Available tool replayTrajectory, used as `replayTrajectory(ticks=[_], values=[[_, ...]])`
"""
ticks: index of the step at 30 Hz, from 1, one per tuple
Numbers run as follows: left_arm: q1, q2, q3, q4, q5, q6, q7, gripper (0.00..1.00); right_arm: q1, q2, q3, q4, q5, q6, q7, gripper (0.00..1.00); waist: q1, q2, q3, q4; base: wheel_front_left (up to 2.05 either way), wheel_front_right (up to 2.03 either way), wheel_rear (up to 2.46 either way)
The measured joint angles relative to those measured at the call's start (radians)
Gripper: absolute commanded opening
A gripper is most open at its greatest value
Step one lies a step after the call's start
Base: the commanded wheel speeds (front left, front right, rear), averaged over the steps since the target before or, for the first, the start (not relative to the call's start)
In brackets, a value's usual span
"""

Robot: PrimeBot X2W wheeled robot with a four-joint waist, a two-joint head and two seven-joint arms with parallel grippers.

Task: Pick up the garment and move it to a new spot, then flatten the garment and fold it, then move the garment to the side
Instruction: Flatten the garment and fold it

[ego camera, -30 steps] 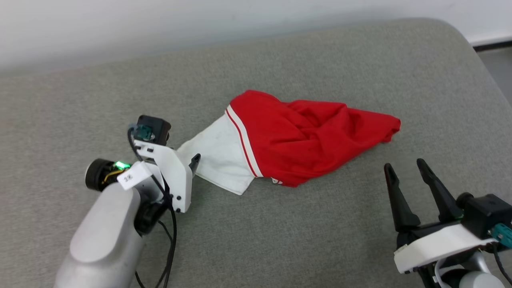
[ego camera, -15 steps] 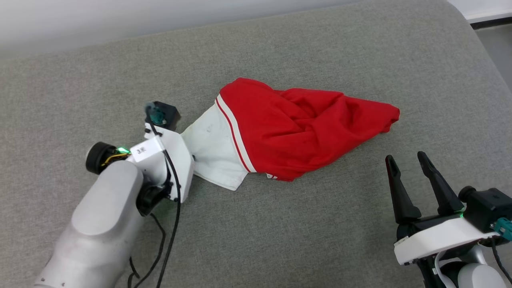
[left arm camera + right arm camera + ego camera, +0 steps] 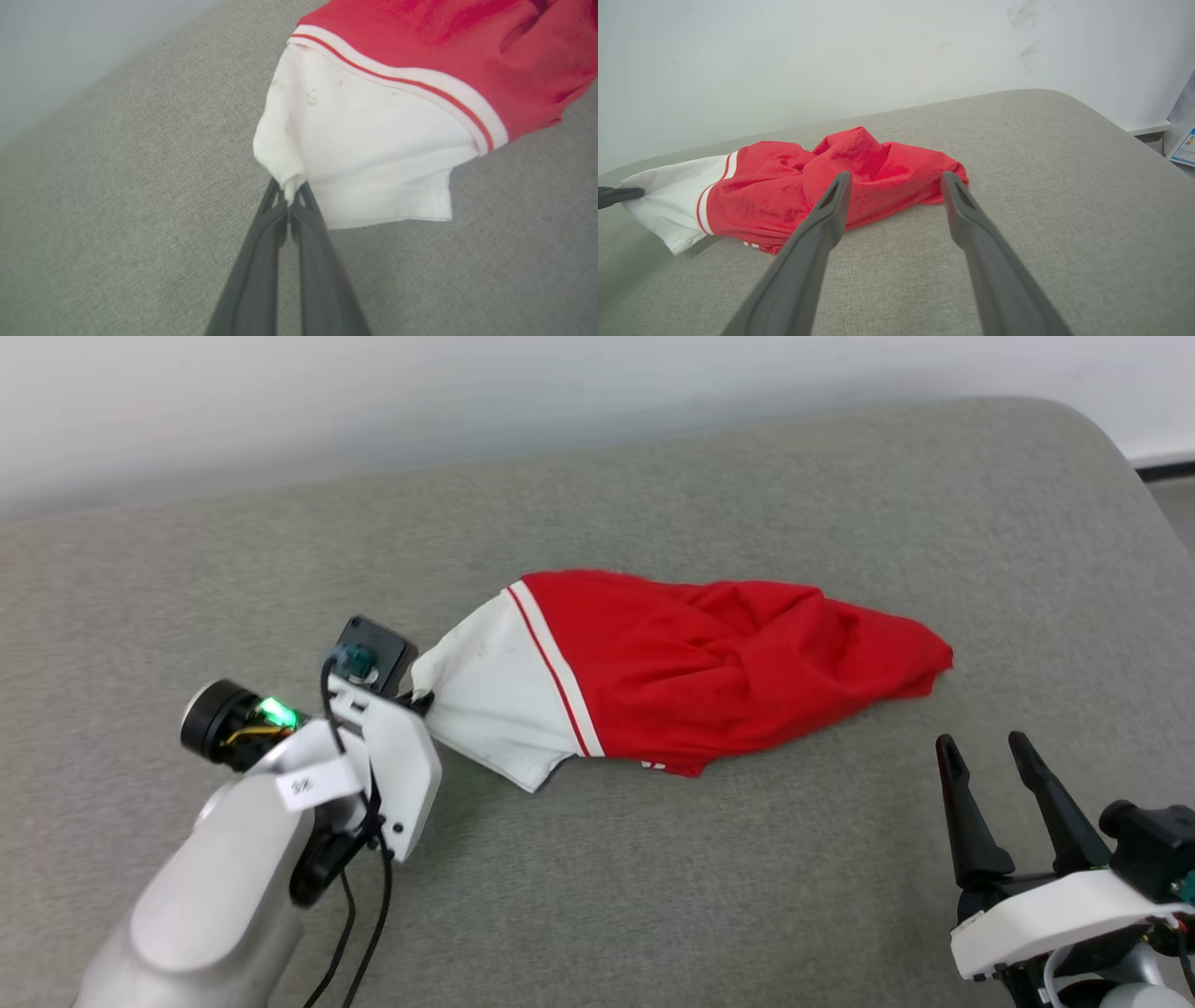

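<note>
On the grey cushion (image 3: 653,896), head view, the garment (image 3: 709,672) lies bunched. My left gripper (image 3: 422,698) meets its white sleeve (image 3: 495,700); my right gripper (image 3: 982,747) sits off its red end, apart. Left wrist: my fingers (image 3: 266,261) are clenched on a sleeve corner. Right wrist: jaws spread, released, the garment just beyond them.

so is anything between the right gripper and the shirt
Nothing visible. Bare grey cushion lies between the open right gripper and the garment at its red end. The left gripper is shut on the white sleeve.
</note>
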Motion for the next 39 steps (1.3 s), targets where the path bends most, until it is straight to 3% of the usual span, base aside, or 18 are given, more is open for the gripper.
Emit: replayTrajectory(ticks=[4,10,17,21,27,28,29,30,39], values=[[0.096,0.042,0.022,-0.150,-0.007,0.051,-0.002,0.00,0.016,0.000,-0.018,-0.014,-0.007,0.000,0.017,1.00,0.0000,0.0000,-0.031,0.042,0.00,0.00,0.00],[0.293,0.101,0.100,-0.346,-0.060,0.176,0.015,0.00,0.035,0.000,-0.025,-0.035,-0.010,0.000,0.044,1.00,-0.0001,0.0000,-0.080,0.088,0.00,0.00,0.00],[0.593,0.118,0.205,-0.452,-0.168,0.323,0.012,0.00,0.060,0.000,-0.032,-0.055,-0.010,0.000,0.063,1.00,-0.0002,0.0000,-0.112,0.110,0.00,0.00,0.00],[0.715,0.092,0.234,-0.446,-0.226,0.359,-0.005,0.00,0.069,0.000,-0.041,-0.060,-0.009,0.000,0.068,1.00,-0.0002,0.0000,-0.117,0.112,0.00,0.00,0.00],[0.747,0.034,0.232,-0.372,-0.270,0.340,-0.051,0.00,0.069,0.000,-0.050,-0.064,-0.009,0.000,0.083,1.00,-0.0002,0.0000,-0.118,0.110,0.00,0.00,0.00],[0.743,0.025,0.227,-0.362,-0.271,0.333,-0.062,0.16,0.068,0.000,-0.053,-0.064,-0.010,0.000,0.085,1.00,-0.0002,0.0000,-0.119,0.108,0.00,0.00,0.00],[0.737,0.017,0.228,-0.349,-0.271,0.327,-0.082,0.63,0.068,0.000,-0.058,-0.064,-0.011,0.000,0.087,1.00,-0.0002,0.0000,-0.118,0.108,0.00,0.00,0.00],[0.725,0.009,0.230,-0.338,-0.267,0.323,-0.103,1.00,0.068,0.000,-0.062,-0.063,-0.009,0.000,0.093,1.00,-0.0002,0.0000,-0.119,0.108,0.00,0.00,0.00],[0.609,-0.004,0.249,-0.358,-0.154,0.309,-0.346,1.00,0.063,0.000,-0.104,-0.023,0.012,0.000,0.139,1.00,-0.0001,0.0000,-0.127,0.115,0.00,0.00,0.00]])
